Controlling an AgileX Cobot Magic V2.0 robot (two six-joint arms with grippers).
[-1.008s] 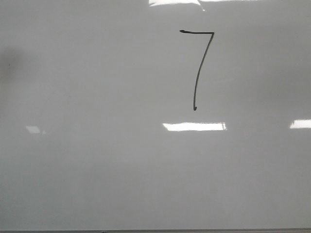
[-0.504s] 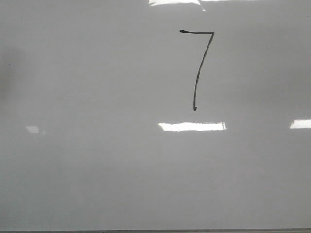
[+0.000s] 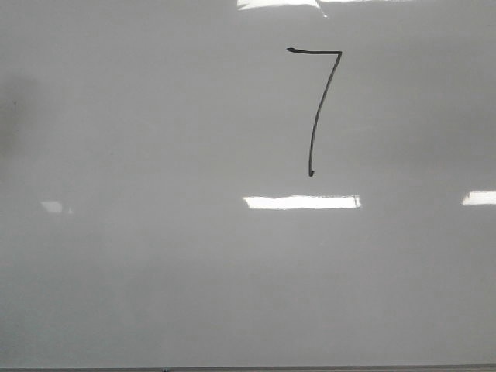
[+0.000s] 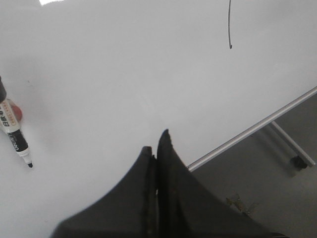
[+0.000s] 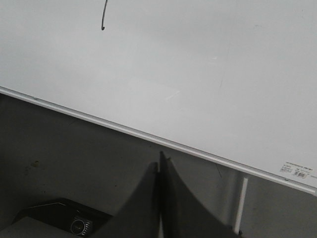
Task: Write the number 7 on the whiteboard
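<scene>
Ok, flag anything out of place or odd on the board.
One thing: the marker lies loose on the whiteboard with its tip bare, no cap in view. The 7 looks clean and unsmudged. Both grippers, left and right, are shut and empty.

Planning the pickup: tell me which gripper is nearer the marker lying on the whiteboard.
Left. The left gripper is shut over the whiteboard with the marker lying off to its side; the right gripper hangs beyond the board's edge, no marker in its view.
</scene>
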